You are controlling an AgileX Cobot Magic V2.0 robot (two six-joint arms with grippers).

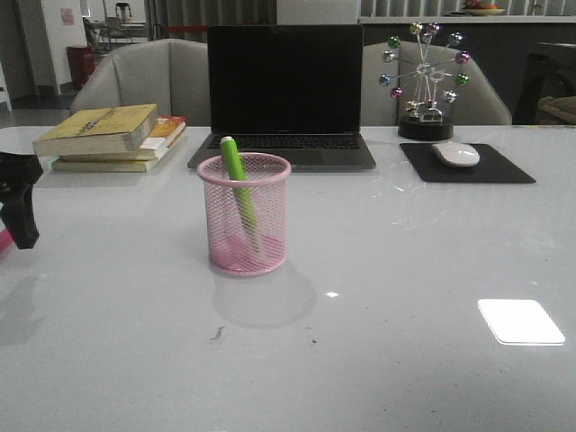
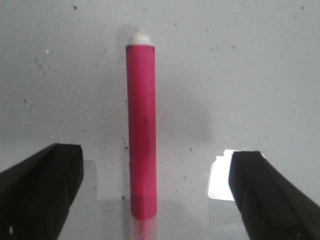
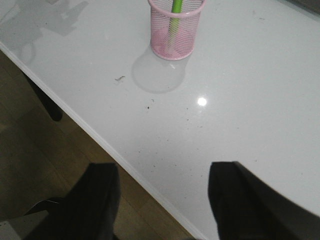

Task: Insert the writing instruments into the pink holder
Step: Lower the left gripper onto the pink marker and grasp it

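Note:
The pink holder [image 1: 244, 216] stands upright mid-table in front of the laptop, and also shows in the right wrist view [image 3: 176, 30]. A green marker [image 1: 237, 175] leans inside it, its green end sticking above the rim. The magenta-pink marker [image 2: 141, 130] lies flat on the table, whitish end pointing away from the wrist. My left gripper [image 2: 150, 197] is open above it, one finger on each side, not touching it. In the front view the left gripper [image 1: 18, 207] shows at the far left edge. My right gripper [image 3: 162, 200] is open and empty over the table's near edge.
A laptop [image 1: 285, 99] stands behind the holder. A stack of books [image 1: 108, 137] lies at the back left. A white mouse [image 1: 456, 154] on a black pad [image 1: 468, 165] and a ball ornament [image 1: 425, 81] are at the back right. The table edge [image 3: 100, 140] drops to the floor.

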